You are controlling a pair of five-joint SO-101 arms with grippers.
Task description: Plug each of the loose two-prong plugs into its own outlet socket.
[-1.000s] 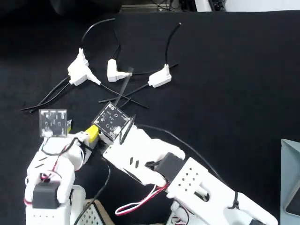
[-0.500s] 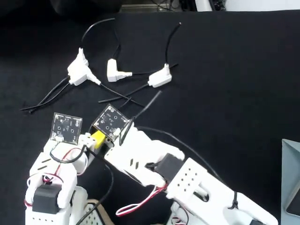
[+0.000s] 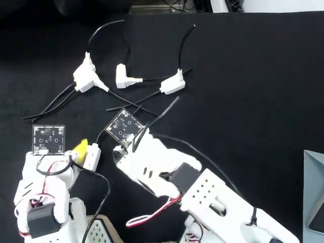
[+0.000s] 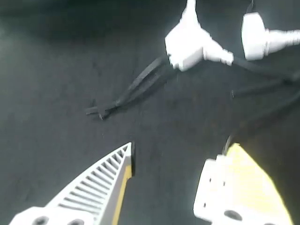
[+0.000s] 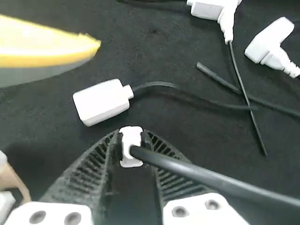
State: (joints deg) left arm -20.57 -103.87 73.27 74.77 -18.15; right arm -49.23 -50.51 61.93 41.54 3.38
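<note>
In the right wrist view my right gripper (image 5: 130, 140) is shut on a small white plug (image 5: 130, 147), whose black cable (image 5: 197, 176) runs back over the fingers. Just ahead of it a white socket block (image 5: 102, 101) lies on the black cloth, and it also shows beside the left arm in the high view (image 3: 92, 156). My left gripper (image 4: 176, 154) hangs open over bare cloth with nothing between its fingers; its yellow finger (image 3: 80, 147) is close to the block. Farther off lie a white three-way piece (image 3: 85, 76) and two white socket blocks with plugs (image 3: 124, 77) (image 3: 172, 83) already in them.
Thin black cables and strips (image 3: 126, 104) cross the cloth between the far plugs and the grippers. A grey box (image 3: 314, 192) stands at the right edge. The two arms sit close together at the near left.
The left arm has swung left, away from the right gripper, and the white socket block now lies on the cloth beside its yellow finger. The held cable's free end has shifted right.
</note>
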